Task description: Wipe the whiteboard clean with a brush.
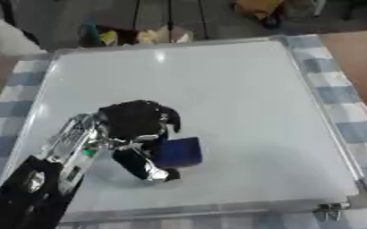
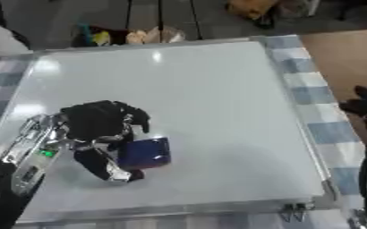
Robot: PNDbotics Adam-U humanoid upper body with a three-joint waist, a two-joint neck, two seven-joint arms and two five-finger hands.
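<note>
Left arm (image 1: 38,179) enters from lower left corner, silver and black, reaching onto whiteboard (image 1: 241,98). Left hand (image 1: 136,120) sits on board's near-left part, fingers and thumb curled round a dark blue brush (image 1: 179,152), which lies flat on the white surface. Board looks clean, glare spot near far edge. Checked blue-white cloth (image 1: 339,96) under board, showing along both sides. Right hand (image 2: 364,103) at right edge of right eye view, off the board; fingers' state cannot be told.
</note>
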